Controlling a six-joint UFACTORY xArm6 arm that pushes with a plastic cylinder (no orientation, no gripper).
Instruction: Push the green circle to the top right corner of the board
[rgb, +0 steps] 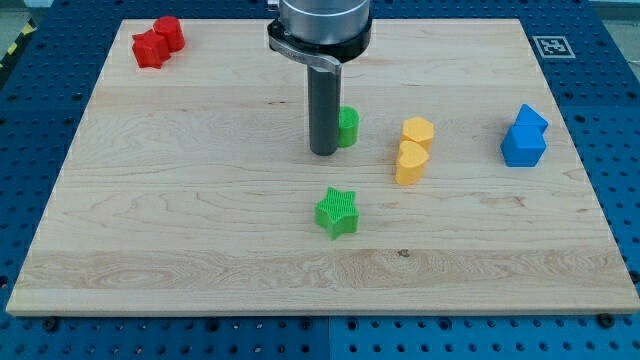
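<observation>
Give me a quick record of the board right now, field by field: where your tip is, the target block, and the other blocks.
tip: my tip sits at the left edge of the green circle, seemingly touching
target: green circle, near board centre, partly hidden by the rod
green star, below the tip
yellow blocks: two, right of the circle
blue blocks: two, right side
red blocks: two, top left corner

green circle (347, 127) | green star (337, 212) | yellow blocks (414, 150) | blue blocks (524, 137) | red blocks (158, 42)
</observation>
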